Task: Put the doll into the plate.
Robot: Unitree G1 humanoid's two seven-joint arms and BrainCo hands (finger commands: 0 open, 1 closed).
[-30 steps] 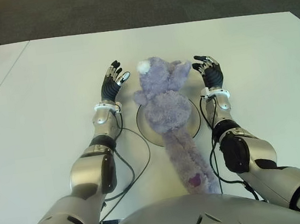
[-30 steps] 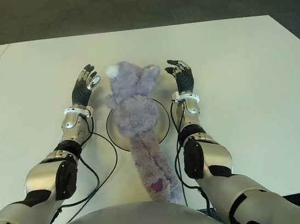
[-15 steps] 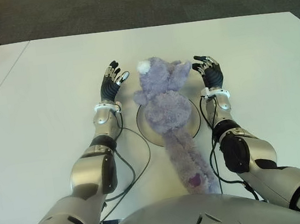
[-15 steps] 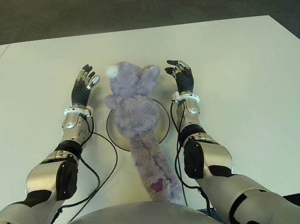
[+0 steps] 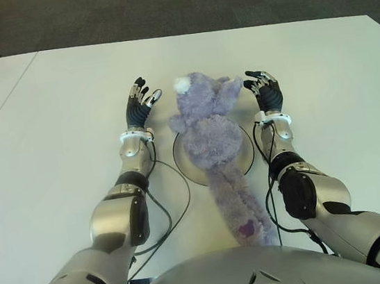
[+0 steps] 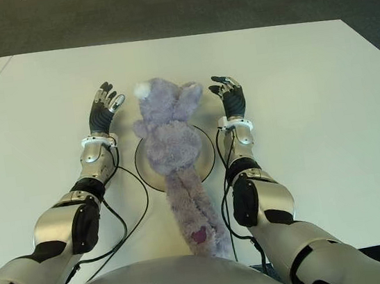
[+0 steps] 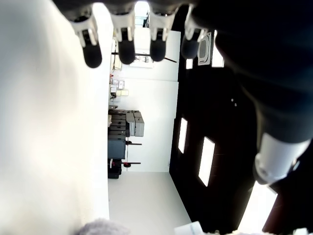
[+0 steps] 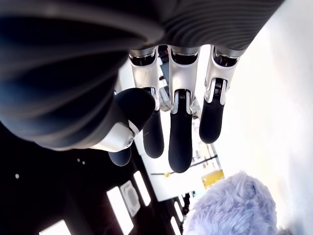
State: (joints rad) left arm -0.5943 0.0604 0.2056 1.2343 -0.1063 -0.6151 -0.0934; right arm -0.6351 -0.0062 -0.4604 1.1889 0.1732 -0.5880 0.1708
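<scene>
A purple plush doll (image 5: 211, 129) lies across the round white plate (image 5: 248, 155) in the middle of the table, its head toward the far side and its long legs (image 5: 239, 205) trailing off the plate toward me. My left hand (image 5: 140, 101) stands to the left of the doll's head with fingers spread, holding nothing. My right hand (image 5: 263, 88) stands to the right of the head, fingers half curled and empty. A bit of the doll's fur (image 8: 234, 205) shows in the right wrist view beside the fingers (image 8: 178, 137).
The white table (image 5: 49, 132) stretches wide on both sides, with a seam on the left. Dark carpet (image 5: 192, 1) lies beyond its far edge. Black cables (image 5: 174, 207) run along both forearms near the plate.
My left hand has shifted slightly to the left, away from the doll's head. The doll, plate and right hand have not moved.
</scene>
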